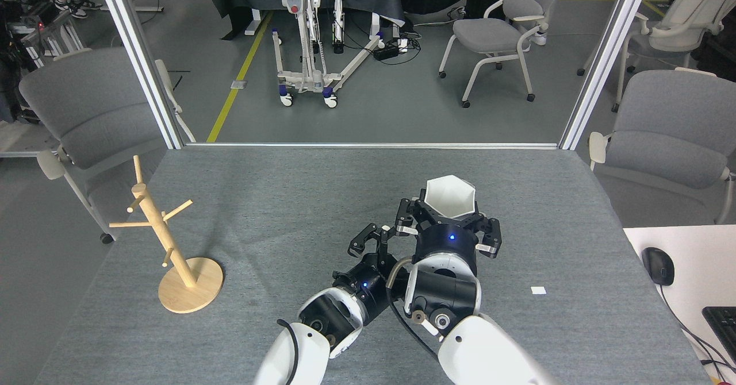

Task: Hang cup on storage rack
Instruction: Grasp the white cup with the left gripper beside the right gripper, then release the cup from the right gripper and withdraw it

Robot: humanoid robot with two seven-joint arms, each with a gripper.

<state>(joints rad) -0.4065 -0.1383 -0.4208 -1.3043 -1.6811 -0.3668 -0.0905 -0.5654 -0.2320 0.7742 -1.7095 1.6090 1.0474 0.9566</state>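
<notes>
The white faceted cup (450,196) is held upright above the table's middle, with my right gripper (448,219) shut on its lower body; its handle is hidden. Close on its left my left gripper (376,241) stands open, its fingers pointing up toward the cup without touching it, partly hidden behind the right wrist. The wooden storage rack (167,241) stands on its round base at the table's left edge, its pegs bare, far from both grippers.
The grey felt table (276,201) ends at a metal frame behind. A small white scrap (538,290) lies to the right. Grey chairs (86,115) stand on both sides, and a white desk with a mouse (658,265) is at far right.
</notes>
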